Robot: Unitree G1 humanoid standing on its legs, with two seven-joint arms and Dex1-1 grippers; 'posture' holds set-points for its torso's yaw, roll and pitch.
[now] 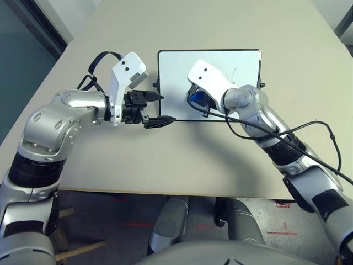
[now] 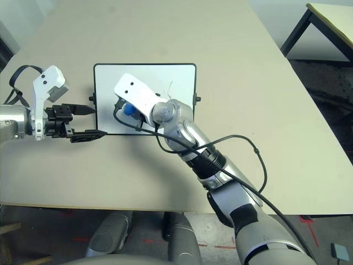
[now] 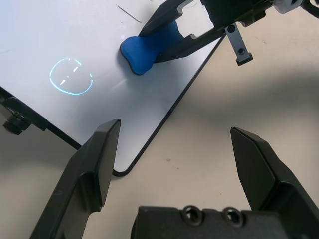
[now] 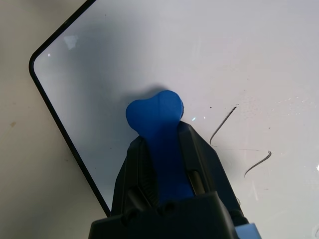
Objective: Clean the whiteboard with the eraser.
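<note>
Eraser clamped between the right gripper fingers, blue tip pressed on the whiteboard near its corner closest to the left arm. Whiteboard lies flat on the table. Left gripper hangs with jaws spread wide, holding nothing, just off that same corner. Progress: wiping underway, judged partial; 2 short dark strokes remain beside the eraser, plus a thin line further in. Remaining: pass over these marks.
</note>
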